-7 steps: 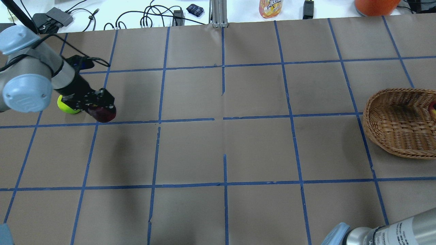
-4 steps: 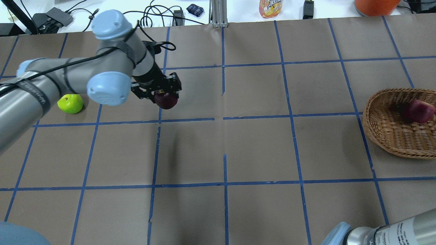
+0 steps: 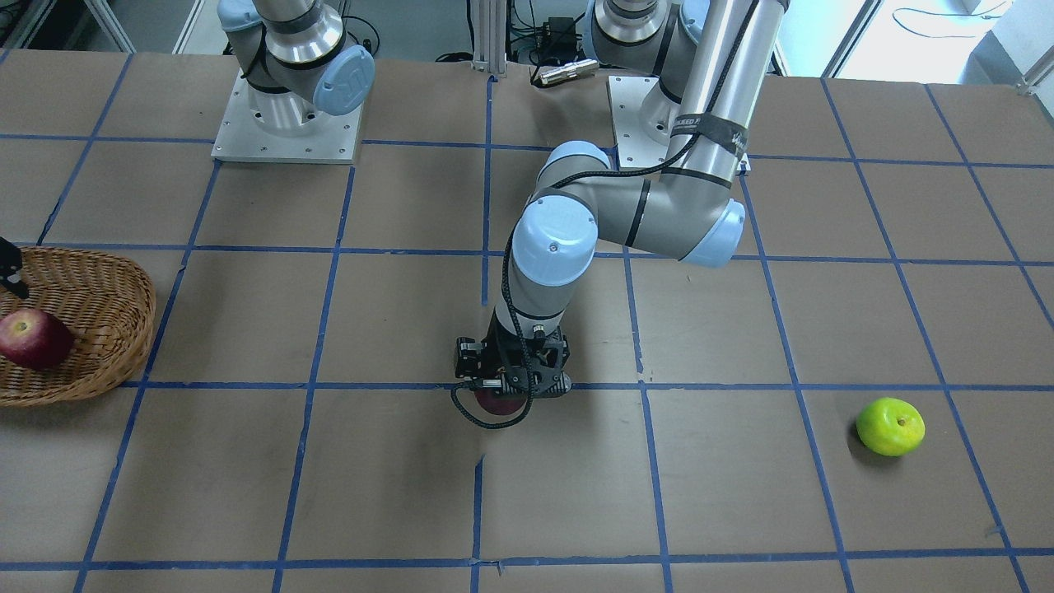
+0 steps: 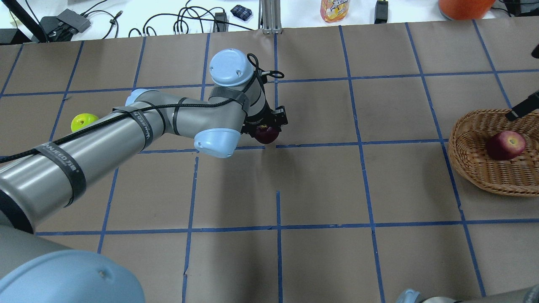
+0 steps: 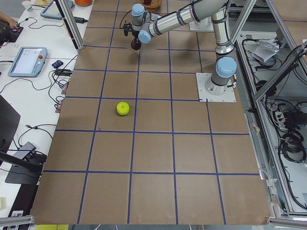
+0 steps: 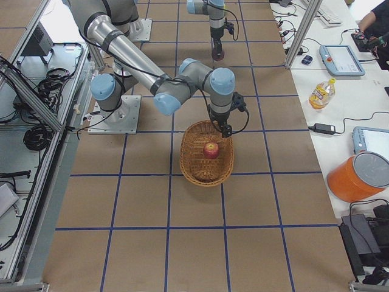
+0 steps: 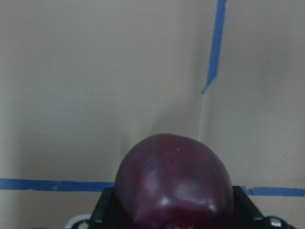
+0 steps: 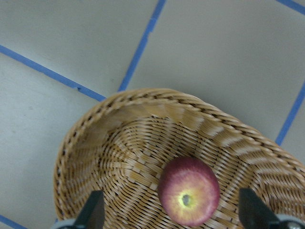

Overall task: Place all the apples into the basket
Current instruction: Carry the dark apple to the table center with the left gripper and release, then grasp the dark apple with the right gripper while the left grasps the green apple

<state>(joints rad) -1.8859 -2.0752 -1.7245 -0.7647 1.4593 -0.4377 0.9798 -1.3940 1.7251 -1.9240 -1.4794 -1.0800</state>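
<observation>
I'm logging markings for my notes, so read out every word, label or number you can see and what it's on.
"WANJEED", then characters too small to read: black strap on the left arm.
Apparently the same word, too small to confirm: second strap nearer the elbow.
Blurred and cropped, unreadable: the drink bottle label.

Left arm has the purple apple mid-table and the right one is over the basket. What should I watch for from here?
Collision: the right gripper hangs open over the basket, and may hit the left gripper if it comes over while the left one sets the purple apple down mid-table.
Bounce: the basket is shallow and the red apple already lies in it, so an apple dropped from high up may knock against it or roll out.
</observation>
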